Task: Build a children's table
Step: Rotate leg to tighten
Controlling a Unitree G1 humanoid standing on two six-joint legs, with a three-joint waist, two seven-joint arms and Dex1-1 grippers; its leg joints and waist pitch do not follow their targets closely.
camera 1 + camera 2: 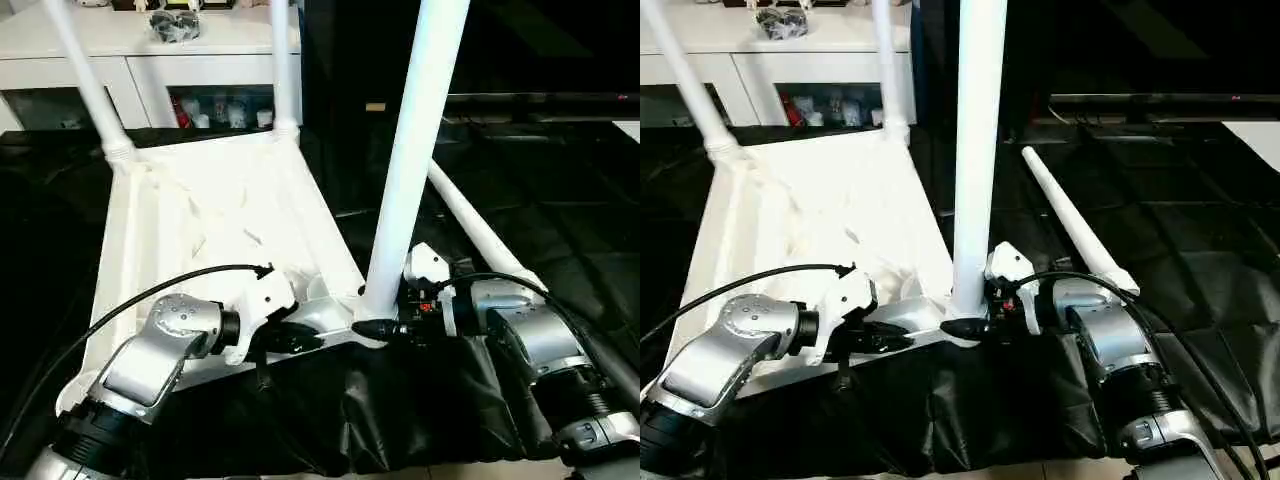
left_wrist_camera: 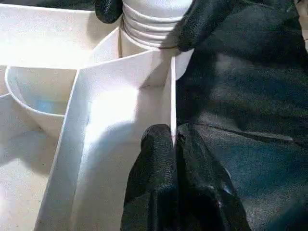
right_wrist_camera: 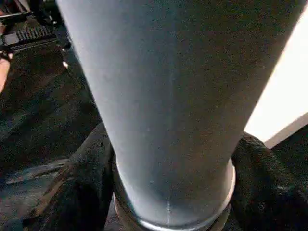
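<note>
The children's table lies upside down on black cloth, its white ribbed tabletop [image 1: 200, 220] facing up. Two white legs [image 1: 85, 80] [image 1: 284, 70] stand in the far corner sockets. A third leg [image 1: 415, 150] stands upright in the near right corner socket. My right gripper [image 1: 375, 322] is shut around its ringed base, with a black finger [image 3: 82, 183] pressed against each side. My left gripper [image 2: 166, 137] is shut on the tabletop's thin near rim, just left of that socket. A fourth leg [image 1: 1070, 225] lies loose on the cloth to the right.
A white cabinet [image 1: 150, 60] with small items on its shelf stands behind the tabletop. Black cloth [image 1: 560, 200] covers the floor around the work. A black cable [image 1: 150, 290] loops over my left forearm.
</note>
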